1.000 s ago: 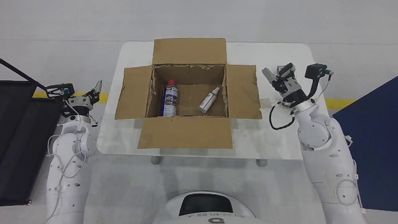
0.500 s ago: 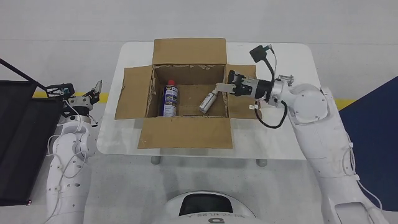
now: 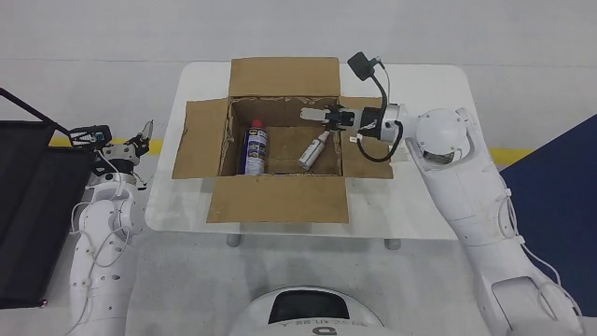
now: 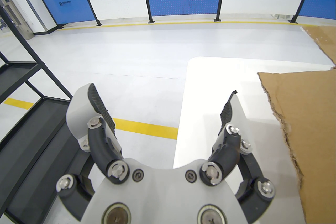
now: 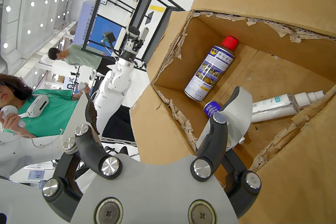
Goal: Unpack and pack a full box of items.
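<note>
An open cardboard box (image 3: 284, 77) stands mid-table with all four flaps folded out. Inside lie a blue and white spray can (image 3: 255, 147) with a red cap and a clear white bottle (image 3: 313, 150). My right gripper (image 3: 313, 112) hovers open over the box's far right part, just above the bottle, holding nothing. The right wrist view shows the spray can (image 5: 210, 70), the bottle (image 5: 278, 104) and a small blue round item (image 5: 211, 108) half hidden behind a finger. My left gripper (image 3: 145, 136) stays open and empty beyond the table's left edge.
The white table (image 3: 191, 103) has bare strips left and right of the flaps. A black rack (image 3: 28, 205) stands on the floor to the left. The left flap (image 4: 302, 109) lies close to my left gripper (image 4: 162, 89).
My right arm swung from the table's right side in over the box, with its gripper open the whole way. The left arm has not moved.
</note>
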`<action>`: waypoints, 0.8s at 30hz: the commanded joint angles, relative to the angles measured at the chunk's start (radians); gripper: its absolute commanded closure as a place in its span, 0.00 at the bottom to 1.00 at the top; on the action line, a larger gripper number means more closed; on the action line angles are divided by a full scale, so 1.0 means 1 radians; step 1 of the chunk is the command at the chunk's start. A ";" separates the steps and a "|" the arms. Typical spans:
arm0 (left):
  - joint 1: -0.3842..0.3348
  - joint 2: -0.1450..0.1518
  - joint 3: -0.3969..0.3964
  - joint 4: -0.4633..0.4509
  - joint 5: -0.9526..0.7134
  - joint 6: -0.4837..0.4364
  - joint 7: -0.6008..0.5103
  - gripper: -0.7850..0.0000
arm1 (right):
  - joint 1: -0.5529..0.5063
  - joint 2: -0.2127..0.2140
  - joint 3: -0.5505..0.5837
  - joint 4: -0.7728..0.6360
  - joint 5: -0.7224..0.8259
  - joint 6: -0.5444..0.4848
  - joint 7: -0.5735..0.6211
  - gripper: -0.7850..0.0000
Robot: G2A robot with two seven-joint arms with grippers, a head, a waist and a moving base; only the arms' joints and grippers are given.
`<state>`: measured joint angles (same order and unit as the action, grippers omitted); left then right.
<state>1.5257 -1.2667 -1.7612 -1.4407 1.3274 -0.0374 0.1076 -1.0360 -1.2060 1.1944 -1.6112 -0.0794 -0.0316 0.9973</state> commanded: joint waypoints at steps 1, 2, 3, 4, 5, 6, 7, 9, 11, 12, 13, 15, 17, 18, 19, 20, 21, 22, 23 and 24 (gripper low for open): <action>0.000 0.000 0.000 0.000 0.000 0.000 0.000 0.00 | -0.003 0.000 -0.002 0.003 -0.002 0.004 -0.004 0.00; 0.000 0.000 0.000 0.000 0.000 0.000 0.000 0.00 | -0.006 -0.001 -0.010 0.009 -0.010 0.022 -0.014 0.00; 0.000 0.000 0.000 0.000 0.000 0.000 0.000 0.00 | -0.001 -0.004 -0.026 0.016 -0.026 0.065 -0.035 0.00; 0.000 0.000 0.000 0.000 0.000 0.000 0.000 0.00 | 0.009 -0.007 -0.049 0.030 -0.039 0.133 -0.039 0.00; 0.000 0.000 0.000 0.000 0.000 0.000 0.000 0.00 | 0.027 -0.012 -0.073 0.045 -0.055 0.209 -0.044 0.00; 0.000 0.000 0.000 0.000 0.000 0.000 0.000 0.00 | 0.044 -0.017 -0.096 0.061 -0.064 0.279 -0.056 0.00; 0.000 0.000 0.000 0.000 0.000 0.000 0.000 0.00 | 0.062 -0.022 -0.120 0.077 -0.070 0.342 -0.061 0.00; 0.000 0.000 0.000 0.000 0.000 0.000 0.000 0.00 | 0.088 -0.033 -0.162 0.096 -0.092 0.412 -0.099 0.00; 0.000 0.000 0.000 0.000 0.000 0.000 0.000 0.00 | 0.101 -0.042 -0.199 0.114 -0.098 0.450 -0.120 0.00; 0.000 0.000 0.000 0.000 0.000 0.000 0.000 0.00 | 0.106 -0.046 -0.216 0.125 -0.108 0.468 -0.138 0.00; 0.000 0.000 0.000 0.000 0.000 0.000 0.000 0.00 | 0.111 -0.050 -0.234 0.132 -0.119 0.490 -0.151 0.00; 0.000 0.000 0.000 0.000 0.000 0.000 0.000 0.00 | 0.121 -0.059 -0.265 0.142 -0.137 0.527 -0.178 0.00; 0.000 0.000 0.000 0.000 0.000 0.000 0.000 0.00 | 0.131 -0.066 -0.294 0.149 -0.155 0.557 -0.197 0.00; 0.000 0.000 0.000 0.000 0.000 0.000 0.000 0.00 | 0.138 -0.069 -0.305 0.157 -0.167 0.576 -0.206 0.00; 0.000 0.000 0.000 0.000 0.000 0.000 0.000 0.00 | 0.145 -0.073 -0.320 0.167 -0.183 0.599 -0.213 0.00; 0.000 0.000 0.000 0.000 0.000 0.000 0.000 0.00 | 0.153 -0.077 -0.335 0.178 -0.196 0.627 -0.216 0.00; 0.000 0.000 0.000 0.000 0.000 0.000 0.000 0.00 | 0.162 -0.081 -0.352 0.190 -0.218 0.664 -0.228 0.02; 0.000 0.000 0.000 0.000 0.000 0.000 0.000 0.00 | 0.168 -0.085 -0.370 0.195 -0.236 0.695 -0.235 0.02; 0.000 0.000 0.000 0.000 0.000 0.000 0.000 0.00 | 0.175 -0.090 -0.385 0.200 -0.244 0.713 -0.233 0.04; 0.000 0.000 0.000 0.000 0.000 0.000 0.000 0.00 | 0.183 -0.093 -0.398 0.210 -0.253 0.729 -0.229 0.07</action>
<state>1.5257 -1.2667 -1.7612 -1.4407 1.3274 -0.0374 0.1076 -0.8587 -1.2971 0.8060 -1.4072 -0.3272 0.6838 0.7641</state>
